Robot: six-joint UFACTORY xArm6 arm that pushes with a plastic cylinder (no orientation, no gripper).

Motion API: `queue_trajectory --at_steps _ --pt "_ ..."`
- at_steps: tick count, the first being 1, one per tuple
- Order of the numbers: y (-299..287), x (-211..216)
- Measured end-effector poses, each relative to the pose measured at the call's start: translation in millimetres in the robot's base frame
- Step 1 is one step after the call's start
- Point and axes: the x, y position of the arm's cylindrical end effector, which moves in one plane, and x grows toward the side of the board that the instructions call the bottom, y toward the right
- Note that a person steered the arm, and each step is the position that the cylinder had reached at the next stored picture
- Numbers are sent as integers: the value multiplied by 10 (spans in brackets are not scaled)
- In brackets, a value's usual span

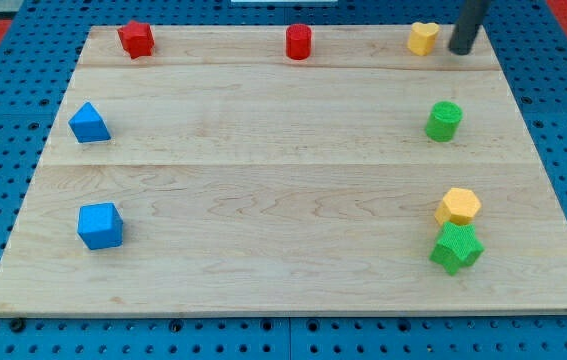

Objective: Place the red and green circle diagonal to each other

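The red circle block point(298, 42) stands near the board's top edge, at the middle. The green circle block point(443, 121) stands at the view's right, below and right of the red one. My tip point(460, 49) is at the top right, just right of a yellow block point(423, 38) and above the green circle, touching neither as far as I can see.
A red star-like block point(136, 39) is at the top left. A blue triangle point(89, 123) and a blue cube point(100, 225) are at the left. A yellow hexagon point(458, 206) touches a green star-like block point(456, 248) at the lower right. The wooden board point(263, 180) lies on blue pegboard.
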Motion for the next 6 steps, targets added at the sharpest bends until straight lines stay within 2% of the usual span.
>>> queue_trajectory --at_steps 1,2,3,4,5,6 --pt "-306 258" --pt "-1138 -311" --pt "-1358 -631" --pt "-1836 -612" --pt "-2320 -393" --pt "-2209 381"
